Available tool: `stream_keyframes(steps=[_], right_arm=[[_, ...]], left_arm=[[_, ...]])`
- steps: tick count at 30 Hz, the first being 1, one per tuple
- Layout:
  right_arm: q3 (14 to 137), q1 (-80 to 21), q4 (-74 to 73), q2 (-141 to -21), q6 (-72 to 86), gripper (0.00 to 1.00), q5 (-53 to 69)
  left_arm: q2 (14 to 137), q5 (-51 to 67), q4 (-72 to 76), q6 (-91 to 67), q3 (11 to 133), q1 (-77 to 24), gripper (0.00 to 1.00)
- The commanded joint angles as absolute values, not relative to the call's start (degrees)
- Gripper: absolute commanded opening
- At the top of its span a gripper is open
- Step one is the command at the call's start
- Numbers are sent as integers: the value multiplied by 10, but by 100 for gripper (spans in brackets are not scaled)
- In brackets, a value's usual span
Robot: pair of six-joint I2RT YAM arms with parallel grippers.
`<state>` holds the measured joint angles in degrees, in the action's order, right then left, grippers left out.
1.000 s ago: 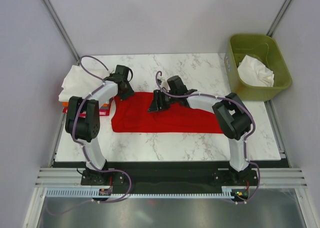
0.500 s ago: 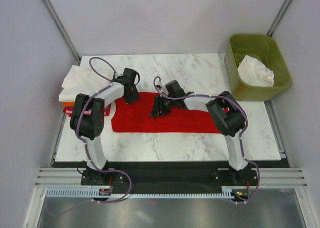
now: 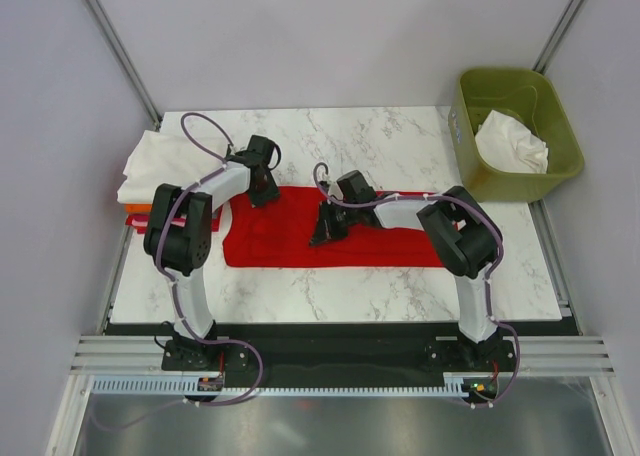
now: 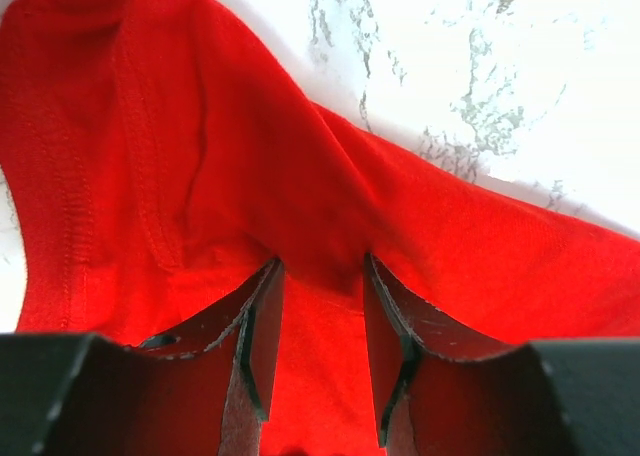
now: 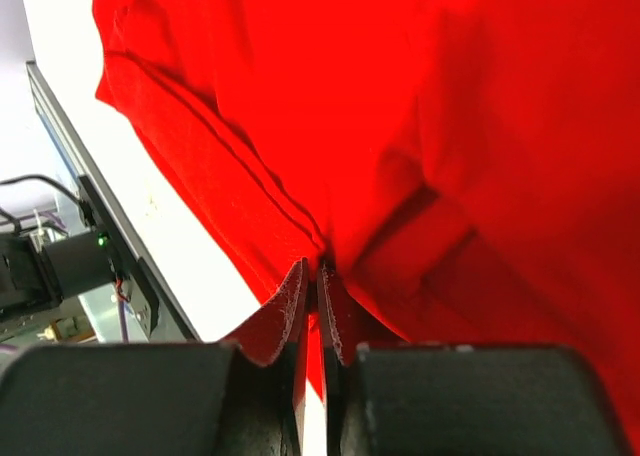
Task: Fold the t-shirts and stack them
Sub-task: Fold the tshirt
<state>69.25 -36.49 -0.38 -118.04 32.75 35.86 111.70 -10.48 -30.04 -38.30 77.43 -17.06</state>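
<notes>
Containers: one olive-green bin point(image 3: 562, 166) stands off the table's far right corner and holds one crumpled white garment point(image 3: 512, 144).

Garments on the marble table point(image 3: 380, 136): one red t-shirt point(image 3: 290, 244) lies flat across the middle. One folded white shirt point(image 3: 160, 164) sits at the left edge, on top of an orange-red layer point(image 3: 140, 214).

Grippers: two.
- The left gripper point(image 4: 320, 266) is at the shirt's far left corner, fingers spread, with a ridge of red cloth between them.
- The right gripper point(image 5: 312, 271) is at mid-shirt, fingers pressed together, pinching a fold of the red t-shirt.
</notes>
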Motion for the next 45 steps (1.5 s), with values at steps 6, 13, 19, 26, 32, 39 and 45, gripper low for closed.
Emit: stream_keyframes(steps=[6, 13, 19, 26, 32, 39, 45], right_arm=[[647, -368, 30, -1128, 340, 15, 387], [633, -369, 43, -1129, 342, 20, 404], [599, -380, 40, -1100, 324, 38, 418], [605, -381, 43, -1053, 330, 47, 374], [627, -381, 118, -1074, 384, 49, 391], [675, -381, 210, -1131, 436, 47, 390], [704, -385, 252, -1181, 468, 47, 400]], left_arm=[[1139, -127, -307, -382, 802, -169, 45], [1135, -130, -308, -381, 800, -169, 45], [1136, -129, -309, -381, 803, -169, 45], [1129, -125, -311, -380, 805, -169, 45], [1119, -123, -312, -374, 805, -168, 46], [1087, -122, -319, -371, 795, -170, 46], [1033, -134, -320, -369, 765, -170, 47]])
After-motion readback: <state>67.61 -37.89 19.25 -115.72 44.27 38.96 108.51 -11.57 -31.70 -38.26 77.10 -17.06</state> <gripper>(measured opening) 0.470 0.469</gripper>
